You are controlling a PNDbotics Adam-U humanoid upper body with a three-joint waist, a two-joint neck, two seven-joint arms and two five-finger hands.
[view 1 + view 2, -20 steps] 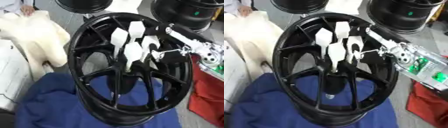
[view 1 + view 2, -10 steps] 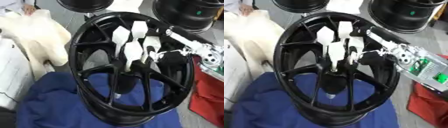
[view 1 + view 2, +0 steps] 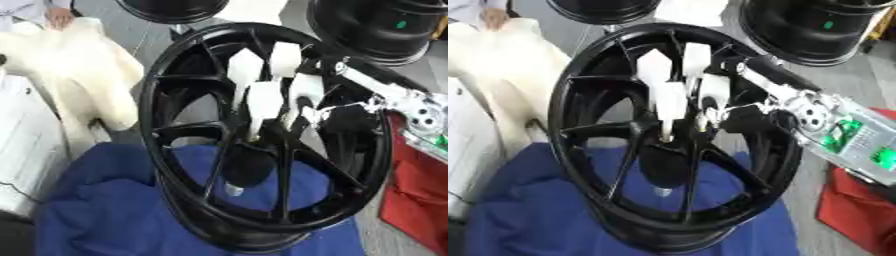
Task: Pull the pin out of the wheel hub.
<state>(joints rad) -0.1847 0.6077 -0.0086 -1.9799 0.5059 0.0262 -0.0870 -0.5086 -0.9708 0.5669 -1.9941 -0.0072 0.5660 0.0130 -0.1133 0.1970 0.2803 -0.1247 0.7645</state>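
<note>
A large black spoked wheel point(image 3: 184, 75) stands tilted on a blue cloth point(image 3: 105, 210), its hub point(image 3: 249, 165) low in the middle. My right hand point(image 3: 262, 100), with white fingers, reaches in from the right between the spokes. Its fingers and thumb are curled together over the hub. A thin pale rod, the pin point(image 3: 254, 131), shows below the fingertips and seems pinched between them. A small silver stub point(image 3: 234, 190) sticks out beneath the hub. My left hand shows in neither view.
Two more black rims stand behind, one at top middle point(image 3: 171, 7) and one at top right point(image 3: 385, 30). Cream fleece point(image 3: 79, 75) lies to the left. A red thing point(image 3: 420, 200) sits at the right. My forearm carries green circuit boards point(image 3: 850, 135).
</note>
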